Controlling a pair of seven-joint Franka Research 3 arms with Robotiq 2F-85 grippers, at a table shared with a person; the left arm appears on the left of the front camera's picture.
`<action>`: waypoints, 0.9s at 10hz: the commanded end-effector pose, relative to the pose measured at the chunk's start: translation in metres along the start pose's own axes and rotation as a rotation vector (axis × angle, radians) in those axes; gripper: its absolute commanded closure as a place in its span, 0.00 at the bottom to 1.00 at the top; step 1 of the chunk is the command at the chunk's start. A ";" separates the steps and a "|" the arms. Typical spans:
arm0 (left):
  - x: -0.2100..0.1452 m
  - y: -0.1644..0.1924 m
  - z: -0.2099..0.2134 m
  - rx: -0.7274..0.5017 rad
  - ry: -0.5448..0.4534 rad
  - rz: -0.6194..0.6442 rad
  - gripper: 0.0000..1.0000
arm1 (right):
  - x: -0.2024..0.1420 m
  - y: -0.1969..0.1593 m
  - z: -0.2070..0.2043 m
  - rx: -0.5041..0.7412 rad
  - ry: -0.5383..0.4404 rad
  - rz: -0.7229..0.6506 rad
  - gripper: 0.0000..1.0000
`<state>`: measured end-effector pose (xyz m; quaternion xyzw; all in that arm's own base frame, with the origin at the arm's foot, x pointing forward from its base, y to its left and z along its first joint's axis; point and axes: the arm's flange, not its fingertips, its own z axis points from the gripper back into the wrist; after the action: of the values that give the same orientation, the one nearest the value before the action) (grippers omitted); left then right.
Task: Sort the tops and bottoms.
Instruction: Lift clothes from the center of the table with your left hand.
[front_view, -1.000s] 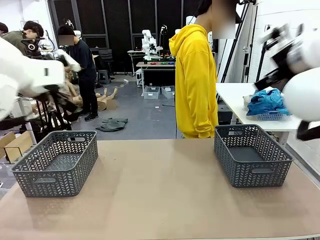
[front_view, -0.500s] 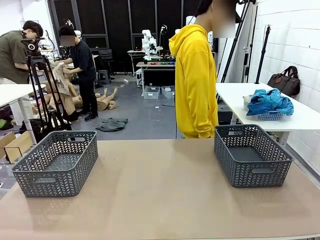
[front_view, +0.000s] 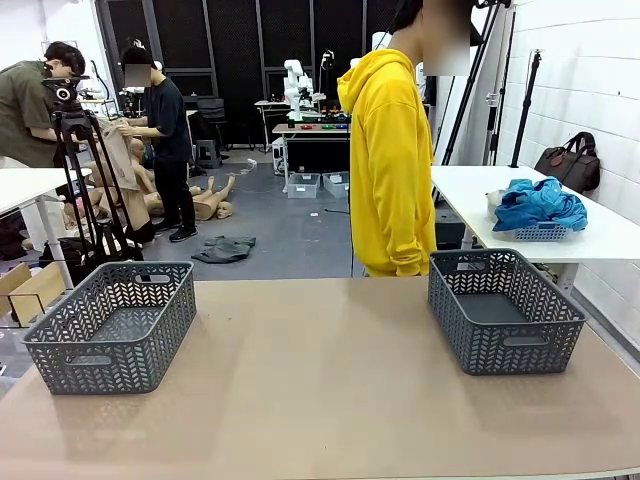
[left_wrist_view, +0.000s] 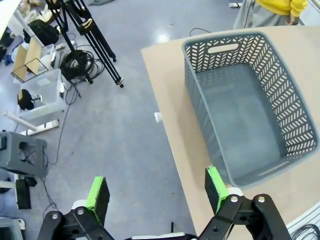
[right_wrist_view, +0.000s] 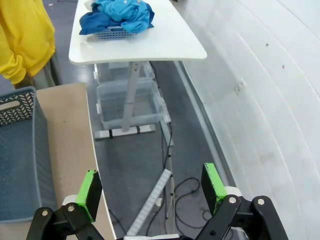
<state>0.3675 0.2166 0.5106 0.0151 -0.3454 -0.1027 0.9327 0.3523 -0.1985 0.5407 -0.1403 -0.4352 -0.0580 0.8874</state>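
With left gripper (left_wrist_view: 156, 192) and right gripper (right_wrist_view: 151, 187) both spread empty off the table (front_view: 320, 400), and the garments (front_view: 540, 203) heaped at two o'clock on the white side table (front_view: 600, 240), a reach may fall short or clip the grey basket (front_view: 505, 345).

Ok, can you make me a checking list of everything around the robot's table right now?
Surface: tan table, bare between the left basket and the right basket; both baskets hold nothing.
Job's things: blue and turquoise clothes heaped on the white side table, off the work table.
Clutter: cardboard boxes, plastic bins and a dark cloth on the floor.
Grippers: left gripper open, at the table's left edge by the left basket; right gripper open, past the table's right edge.
Cables: black coils on the floor by a tripod; loose leads near the wall.
Surroundings: person in a yellow hoodie at the far side.
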 end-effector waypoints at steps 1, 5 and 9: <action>-0.001 0.001 0.005 0.006 -0.009 -0.011 0.00 | 0.002 -0.002 0.009 -0.004 -0.004 0.007 0.00; -0.001 0.001 0.005 0.006 -0.009 -0.011 0.00 | 0.002 -0.002 0.009 -0.004 -0.004 0.007 0.00; -0.001 0.001 0.005 0.006 -0.009 -0.011 0.00 | 0.002 -0.002 0.009 -0.004 -0.004 0.007 0.00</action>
<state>0.3660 0.2155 0.5150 0.0200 -0.3479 -0.1037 0.9316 0.3473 -0.1974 0.5491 -0.1413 -0.4419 -0.0581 0.8840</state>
